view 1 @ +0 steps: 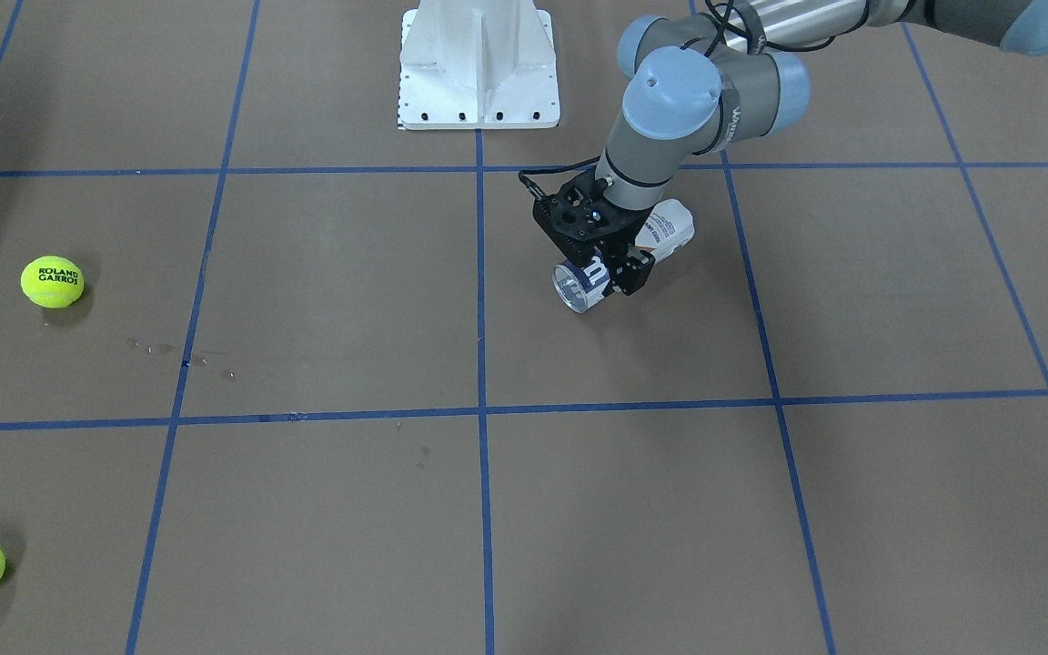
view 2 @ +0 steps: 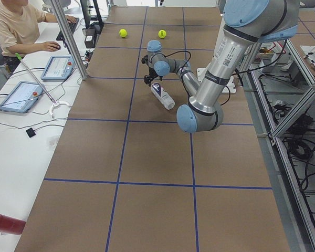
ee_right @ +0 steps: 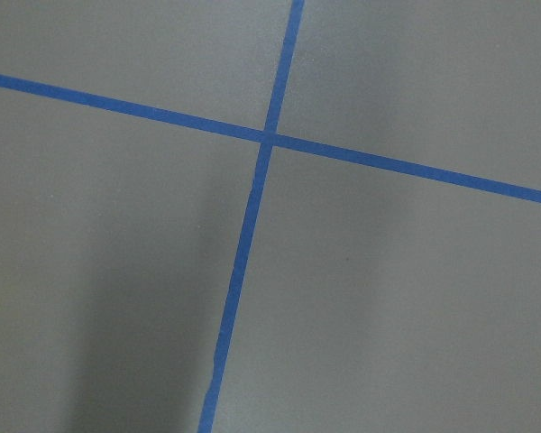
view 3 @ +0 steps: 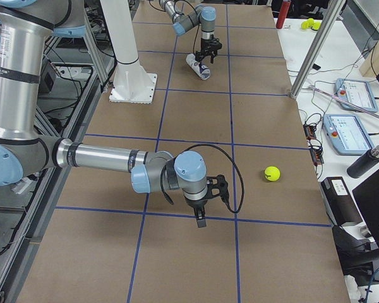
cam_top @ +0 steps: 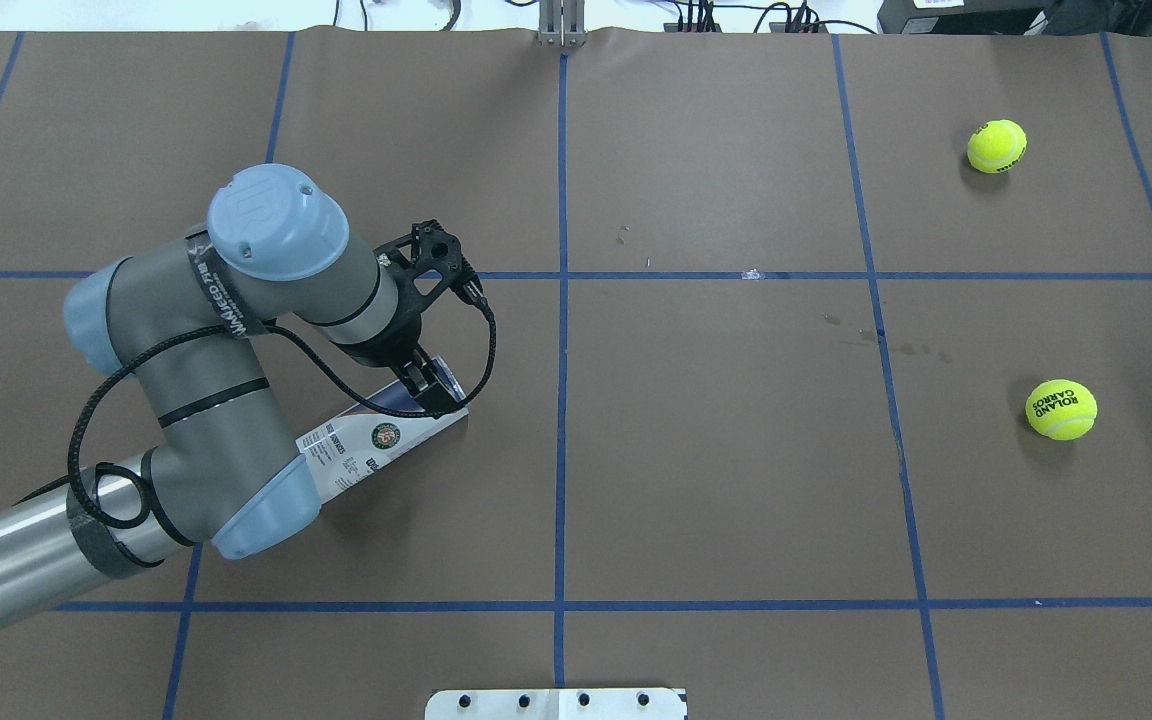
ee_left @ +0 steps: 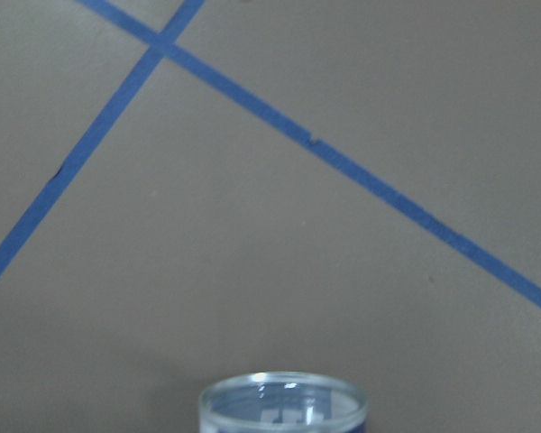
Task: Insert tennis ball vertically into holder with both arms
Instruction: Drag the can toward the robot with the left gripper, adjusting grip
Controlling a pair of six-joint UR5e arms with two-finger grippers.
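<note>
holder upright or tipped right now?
Tipped. The holder is on its side, open mouth pointing sideways, left gripper open above that end.

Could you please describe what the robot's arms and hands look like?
The left arm and right arm have silver tubes, grey joint housings and rounded light-blue caps. A black cable loops around each wrist. The left hand and right hand are black, open-framed, with slim fingers. White lettering marks the left wrist.

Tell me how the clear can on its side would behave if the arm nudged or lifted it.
The can is round and lies on its side, so it would probably roll if nudged. It looks empty and thin-walled, so likely light, and may flex under the left tool.
</note>
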